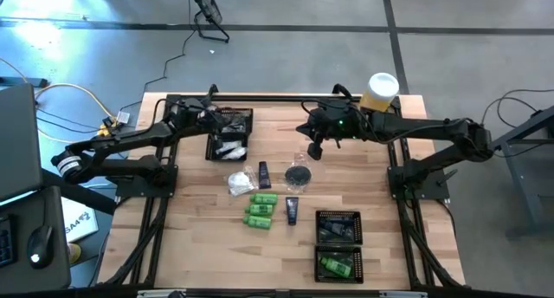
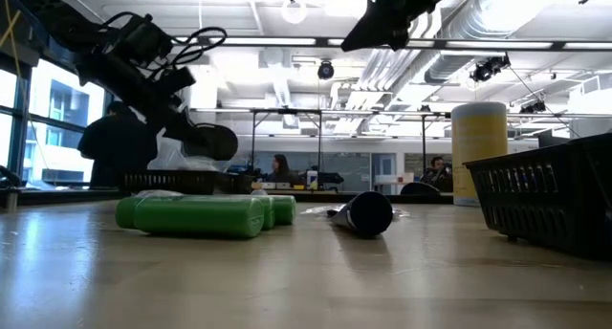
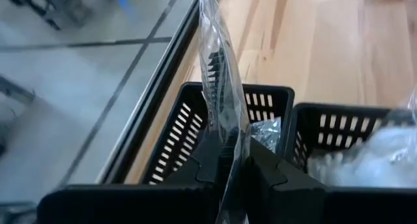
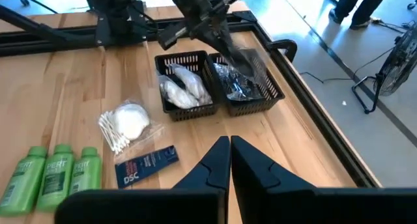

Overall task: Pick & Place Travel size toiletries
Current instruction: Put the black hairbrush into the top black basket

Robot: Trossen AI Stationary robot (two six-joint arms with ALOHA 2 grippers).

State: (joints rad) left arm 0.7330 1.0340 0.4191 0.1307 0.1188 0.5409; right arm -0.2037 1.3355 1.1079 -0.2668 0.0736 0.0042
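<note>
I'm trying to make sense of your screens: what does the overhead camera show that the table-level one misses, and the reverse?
Only the overhead view shows the black mesh trays' contents, the round dark flat case, the clear crinkly packet of cotton swabs, and both arms whole.

Only the table-level view shows the room behind: ceiling lights, people seated.

Both show the bright green little bottles, a dark blue-black tube and the tall yellow cylinder with white lid.

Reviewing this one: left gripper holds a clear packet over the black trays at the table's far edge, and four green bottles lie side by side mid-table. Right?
Not quite: three green bottles lie side by side, as the right wrist view shows. The left gripper does hold a clear packet over the black trays.
</note>
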